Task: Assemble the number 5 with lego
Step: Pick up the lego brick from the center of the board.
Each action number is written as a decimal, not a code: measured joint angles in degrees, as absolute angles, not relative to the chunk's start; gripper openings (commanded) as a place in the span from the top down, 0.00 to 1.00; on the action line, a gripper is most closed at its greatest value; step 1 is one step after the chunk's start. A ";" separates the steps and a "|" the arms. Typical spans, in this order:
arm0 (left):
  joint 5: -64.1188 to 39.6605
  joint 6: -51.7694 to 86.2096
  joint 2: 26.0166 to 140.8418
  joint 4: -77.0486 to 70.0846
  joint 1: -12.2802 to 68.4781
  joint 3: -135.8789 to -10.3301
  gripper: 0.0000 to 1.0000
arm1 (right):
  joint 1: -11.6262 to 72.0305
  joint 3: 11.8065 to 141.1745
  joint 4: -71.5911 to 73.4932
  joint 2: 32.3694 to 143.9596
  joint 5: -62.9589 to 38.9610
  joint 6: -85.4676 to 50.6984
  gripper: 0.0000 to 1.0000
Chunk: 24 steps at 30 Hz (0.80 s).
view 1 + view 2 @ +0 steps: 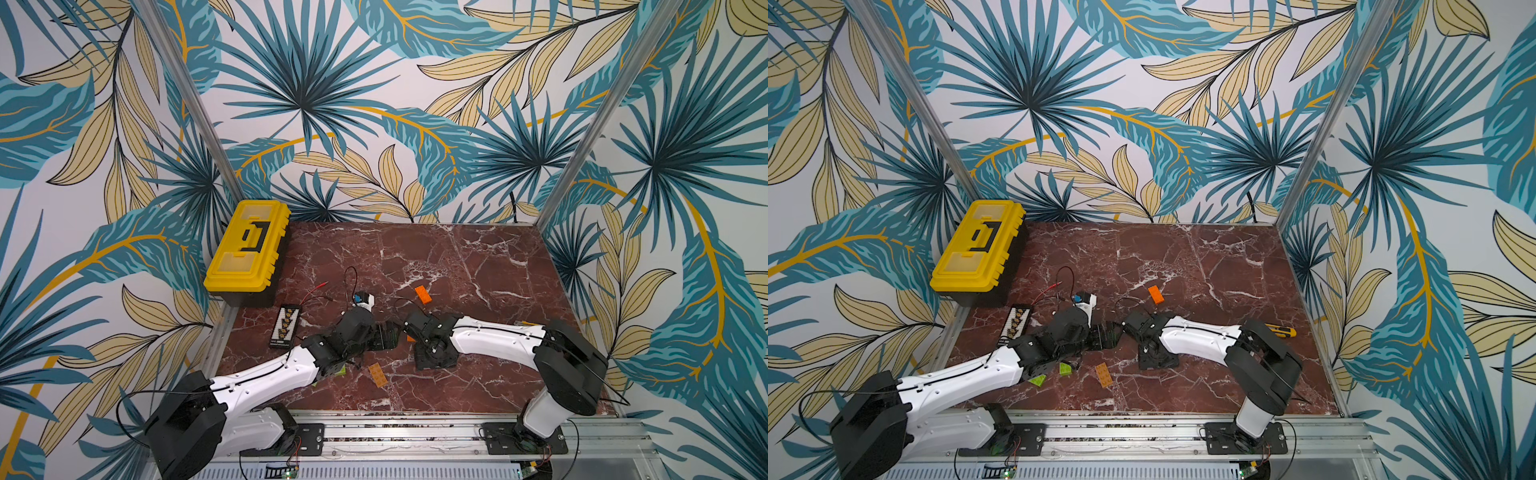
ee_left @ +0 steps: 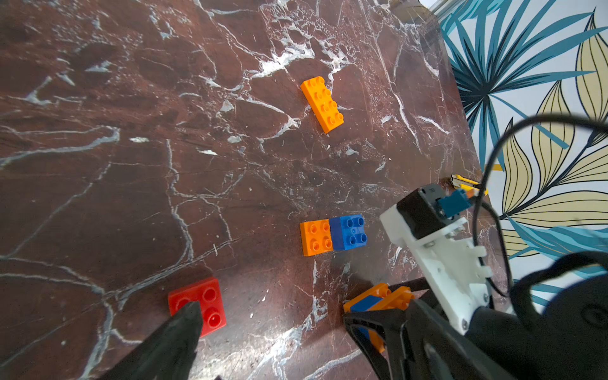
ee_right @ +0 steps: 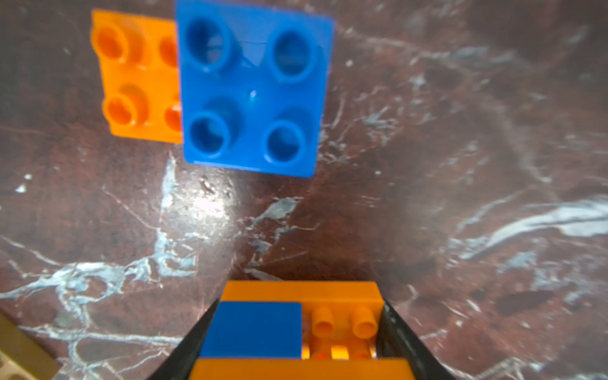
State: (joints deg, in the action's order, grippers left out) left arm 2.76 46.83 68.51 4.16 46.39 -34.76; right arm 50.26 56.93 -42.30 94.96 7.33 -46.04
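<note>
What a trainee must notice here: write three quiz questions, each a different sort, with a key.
1. True or false: the right gripper is empty.
2. The left gripper stands open; which brick does one finger partly hide in the left wrist view? A tan, B red, C white.
3. How many green bricks show beside the left arm in a top view?
Key: 1 false, it grips an orange-and-blue stack. 2 B, the red brick. 3 two.
</note>
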 measured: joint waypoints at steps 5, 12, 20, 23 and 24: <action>4.54 46.70 68.23 4.45 45.98 -34.76 0.00 | 47.72 60.69 -45.47 92.64 8.21 -44.84 0.38; 6.85 46.52 65.39 2.76 43.94 -33.54 0.00 | 44.21 67.70 -47.86 92.75 8.49 -42.94 0.38; 4.95 46.35 66.41 -1.54 41.47 -32.27 0.00 | 42.68 76.82 -49.89 100.92 7.44 -41.91 0.38; 3.73 46.78 67.44 -1.76 40.97 -32.29 0.00 | 42.68 78.32 -50.04 103.48 6.76 -41.93 0.38; 3.36 46.98 67.64 -1.89 40.82 -32.29 0.00 | 42.68 78.56 -50.06 104.07 6.55 -41.93 0.38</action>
